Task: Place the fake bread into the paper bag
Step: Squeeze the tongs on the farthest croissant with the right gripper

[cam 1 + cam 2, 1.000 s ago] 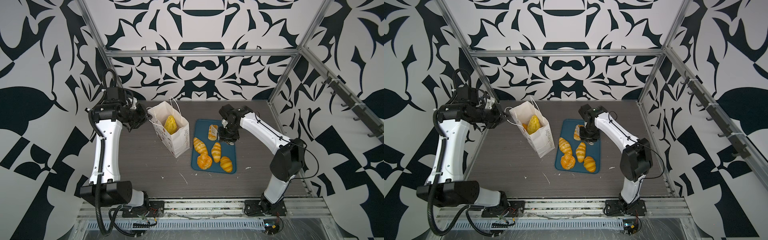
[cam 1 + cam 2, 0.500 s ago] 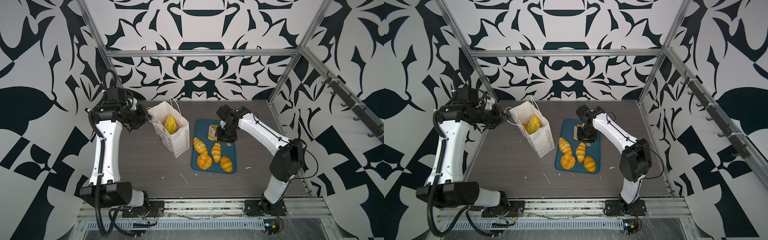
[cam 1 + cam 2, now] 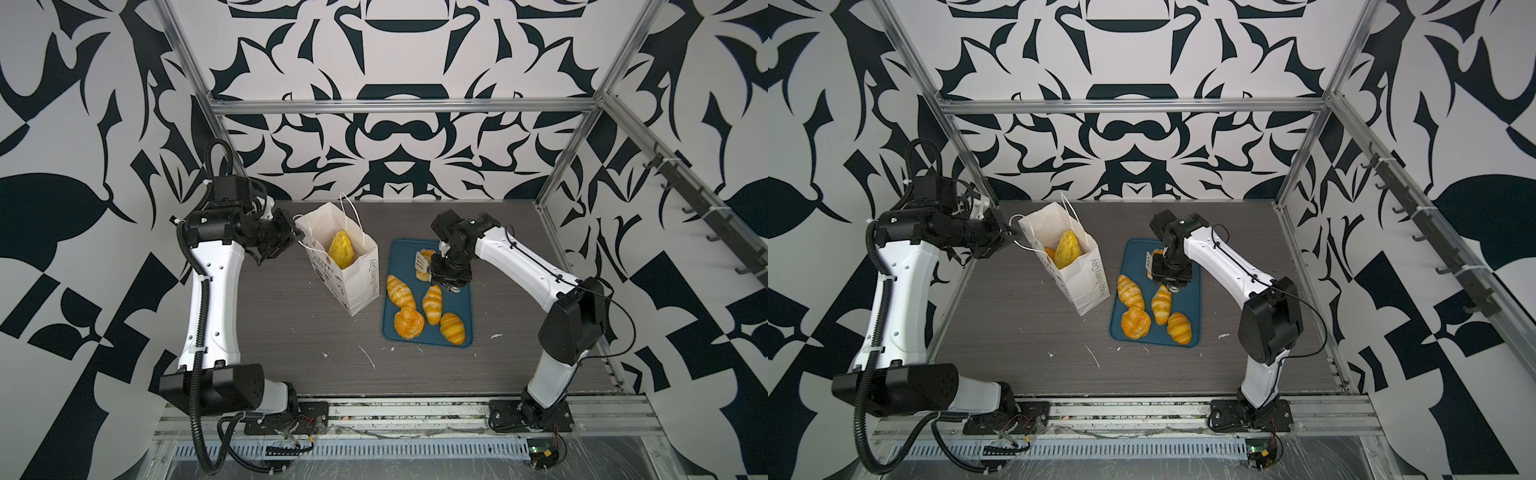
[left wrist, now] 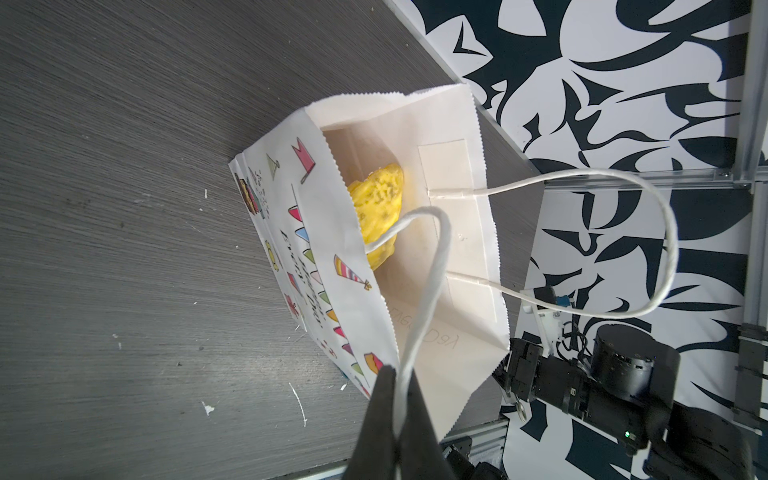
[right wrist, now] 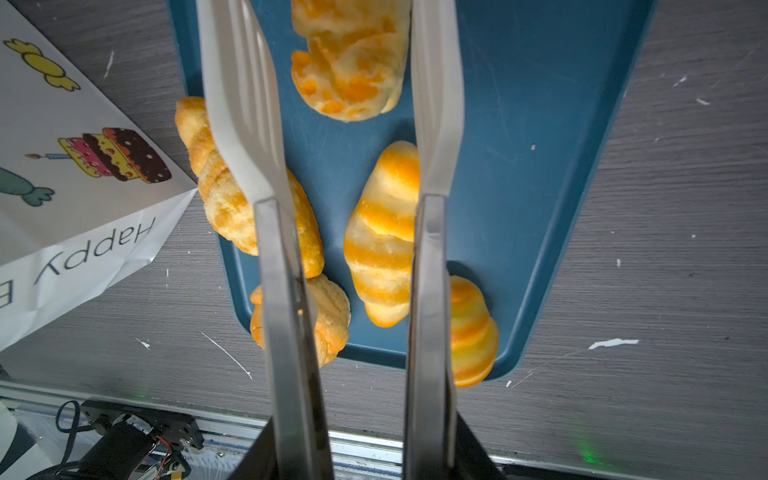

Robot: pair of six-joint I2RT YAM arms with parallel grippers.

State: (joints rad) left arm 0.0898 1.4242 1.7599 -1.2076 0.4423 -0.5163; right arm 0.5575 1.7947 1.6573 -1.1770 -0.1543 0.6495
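Top views, paper bag (image 3: 357, 274): stands with its mouth open on the tabletop (image 3: 291, 332), just left of the blue tray (image 3: 461, 307) (the grey lettering faces the tray).
Top views, fake bread (image 3: 400, 289): a yellow loaf (image 3: 341, 249) stands on end inside the bag, and in a top view a second orange piece (image 3: 1050, 252) shows beside it. Three croissants (image 3: 432, 304), a round bun (image 3: 409, 323) and a lattice pastry (image 3: 426, 252) lie on the tray.
Top views, left gripper (image 3: 297, 237): at the bag's upper left corner, level with its rim.
Top views, right gripper (image 3: 422, 266): pointing down over the far end of the tray, at the lattice pastry.
Left wrist, jaws: clenched on one white cord handle (image 4: 432, 266), which runs from between the black fingers (image 4: 378, 415) to the bag's rim. The other handle loops free.
Left wrist, bag contents: the yellow loaf rests deep inside, against the printed wall.
Right wrist, jaws: released. The two long pale blades (image 5: 245, 124) stand apart with the lattice pastry between them, and a strip of blue tray shows between it and one blade (whether the other touches it, I cannot tell).
Right wrist, surroundings: the croissants and bun lie on the tray, partly hidden by the blades, and a lower corner of the bag sits just beside the tray's edge.
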